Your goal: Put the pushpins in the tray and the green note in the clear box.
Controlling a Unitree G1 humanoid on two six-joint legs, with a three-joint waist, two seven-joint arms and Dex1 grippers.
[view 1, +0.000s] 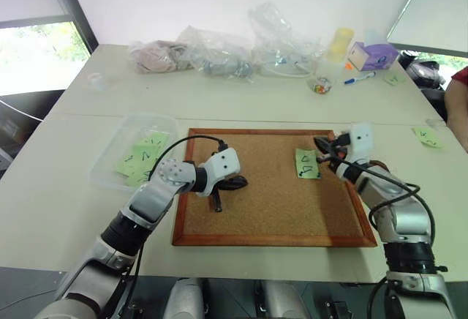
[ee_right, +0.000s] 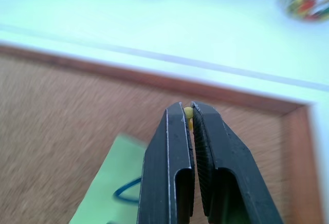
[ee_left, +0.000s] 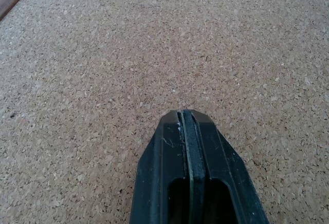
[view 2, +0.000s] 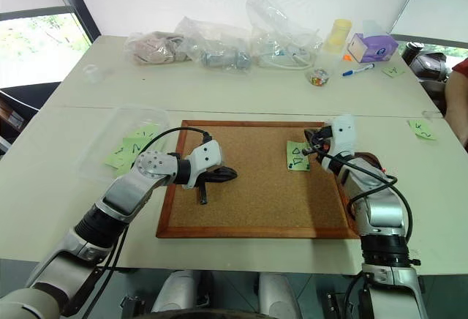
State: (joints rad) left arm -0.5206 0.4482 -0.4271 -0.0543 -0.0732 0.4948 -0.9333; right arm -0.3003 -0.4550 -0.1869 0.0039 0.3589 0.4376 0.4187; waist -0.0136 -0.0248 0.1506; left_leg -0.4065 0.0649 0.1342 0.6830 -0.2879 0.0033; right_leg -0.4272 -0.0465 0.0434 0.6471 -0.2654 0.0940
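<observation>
From the head views, the light green square sticky note (view 1: 307, 164) with black triangles lies on the wood-framed cork board (view 1: 272, 187), just beside the right gripper (view 1: 325, 145); the shallow clear plastic box (view 1: 134, 151) sits well apart, off the board's left edge.

In the left wrist view, the left gripper (ee_left: 185, 118) is clenched empty over cork.

In the right wrist view, the right jaws pinch a small yellowish pushpin (ee_right: 188, 113) at their very tips. With so slight a hold, it could slip and fall in transit.

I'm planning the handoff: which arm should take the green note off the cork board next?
Probably the left: the left gripper is shut and empty over the cork board, while the right gripper pinches a yellow pushpin beside the green note.
</observation>
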